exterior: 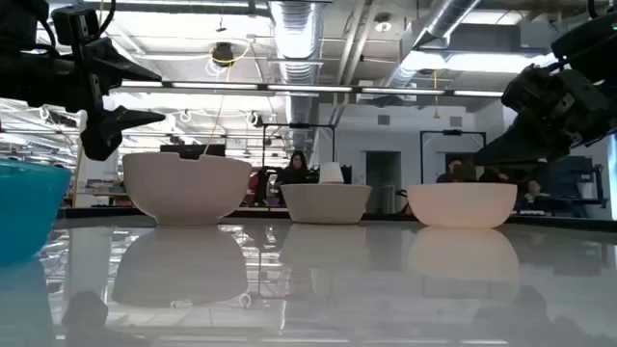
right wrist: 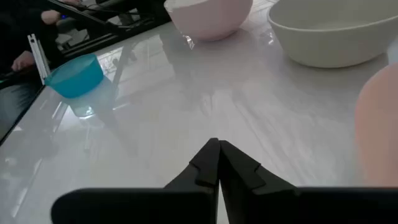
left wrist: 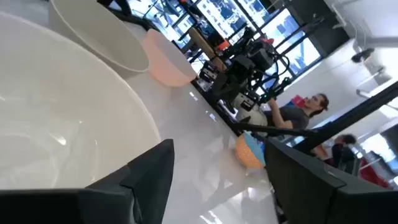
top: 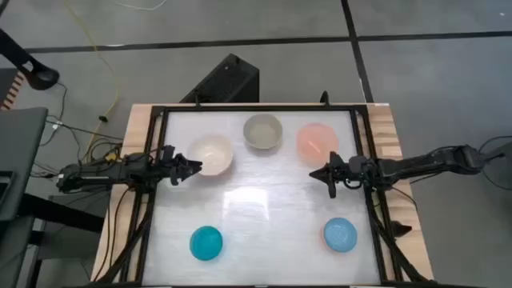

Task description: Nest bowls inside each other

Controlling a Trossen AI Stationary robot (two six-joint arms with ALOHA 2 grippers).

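Note:
Six bowls stand upright on the glossy white table. The cream-white bowl, the grey-beige bowl and the salmon pink bowl form a far row. The teal-blue bowl and the light blue bowl, nested in an orange one, stand near the front. My left gripper is open at the cream-white bowl's left rim, a little above it. My right gripper is shut and hangs above the table just in front of the pink bowl, touching nothing.
A black frame borders the table, with wooden strips at both sides. Bare table lies in the middle between the two rows of bowls. People sit in the room beyond the far edge.

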